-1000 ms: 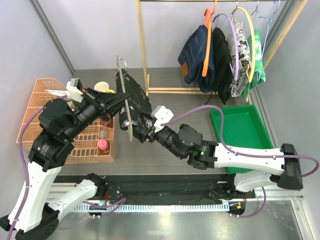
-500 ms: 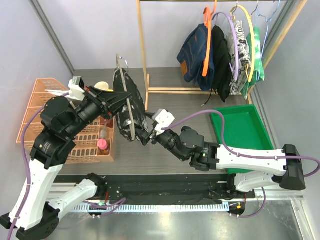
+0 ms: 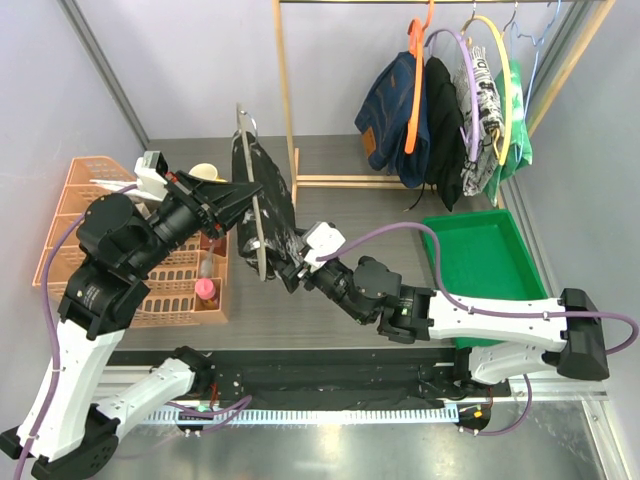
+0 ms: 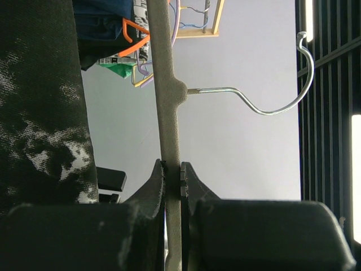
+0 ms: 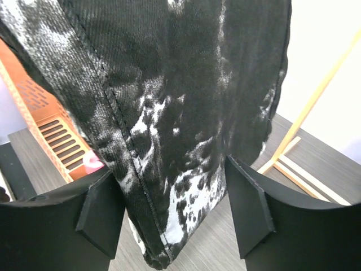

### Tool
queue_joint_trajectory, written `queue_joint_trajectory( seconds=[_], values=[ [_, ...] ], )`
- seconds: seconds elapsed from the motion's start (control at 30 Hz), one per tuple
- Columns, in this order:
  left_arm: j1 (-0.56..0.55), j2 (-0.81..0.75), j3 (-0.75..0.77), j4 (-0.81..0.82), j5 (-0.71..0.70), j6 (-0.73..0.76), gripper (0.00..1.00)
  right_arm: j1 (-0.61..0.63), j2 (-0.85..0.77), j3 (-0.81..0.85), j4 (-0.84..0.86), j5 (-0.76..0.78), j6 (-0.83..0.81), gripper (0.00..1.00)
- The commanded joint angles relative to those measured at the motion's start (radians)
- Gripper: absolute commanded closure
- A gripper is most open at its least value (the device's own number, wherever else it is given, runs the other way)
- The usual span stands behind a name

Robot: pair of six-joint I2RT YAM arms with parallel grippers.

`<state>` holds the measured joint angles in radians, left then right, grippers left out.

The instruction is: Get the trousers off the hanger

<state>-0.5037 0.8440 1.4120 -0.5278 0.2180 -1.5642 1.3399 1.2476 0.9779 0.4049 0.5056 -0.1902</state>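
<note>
My left gripper (image 3: 243, 198) is shut on the pale bar of a hanger (image 3: 250, 215) with a metal hook (image 4: 271, 107), and holds it off the table. The black-and-white marbled trousers (image 3: 272, 200) hang over that hanger. In the left wrist view the bar (image 4: 168, 113) is pinched between the jaws of my left gripper (image 4: 172, 176), with the trousers (image 4: 39, 124) to the left. My right gripper (image 3: 291, 271) is open. Its fingers stand on either side of the trousers' lower end (image 5: 180, 124) without closing on it; the right wrist view shows this gripper (image 5: 175, 206) too.
The other trousers (image 3: 440, 110), in navy, black, newspaper print and green, hang on hangers from a wooden rack (image 3: 287, 90) at the back right. A green tray (image 3: 470, 235) lies at the right. An orange basket (image 3: 75, 215) holding a pink bottle (image 3: 205, 288) stands at the left.
The hanger with the marbled trousers is still in my left gripper's hold. My right gripper has moved a little down, staying open around the trousers' lower end.
</note>
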Motion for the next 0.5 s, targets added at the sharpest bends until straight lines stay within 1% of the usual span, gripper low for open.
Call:
queue_joint_trajectory(
  seconds=[0.0, 0.1, 0.17, 0.23, 0.27, 0.37, 0.47],
  values=[
    [-0.001, -0.034, 0.070, 0.219, 0.021, 0.016, 1.00, 0.001, 0.016, 0.053, 0.078, 0.070, -0.043, 0.30],
    [0.001, -0.039, 0.068, 0.219, 0.021, 0.016, 1.00, 0.001, 0.026, 0.071, 0.100, 0.080, -0.058, 0.31],
    [0.001, -0.039, 0.067, 0.221, 0.020, 0.016, 1.00, 0.001, 0.029, 0.084, 0.092, 0.047, -0.068, 0.31],
    [-0.001, -0.034, 0.067, 0.222, 0.026, 0.015, 1.00, 0.001, 0.035, 0.093, 0.080, 0.019, -0.065, 0.29],
    [-0.001, -0.034, 0.067, 0.226, 0.026, 0.015, 1.00, 0.001, 0.035, 0.094, 0.077, -0.002, -0.060, 0.26],
    [-0.001, -0.036, 0.062, 0.229, 0.027, 0.013, 1.00, 0.001, 0.050, 0.107, 0.092, 0.020, -0.058, 0.23],
    [0.001, -0.039, 0.058, 0.230, 0.026, 0.010, 1.00, 0.002, 0.056, 0.123, 0.110, 0.024, -0.066, 0.22]
  ],
)
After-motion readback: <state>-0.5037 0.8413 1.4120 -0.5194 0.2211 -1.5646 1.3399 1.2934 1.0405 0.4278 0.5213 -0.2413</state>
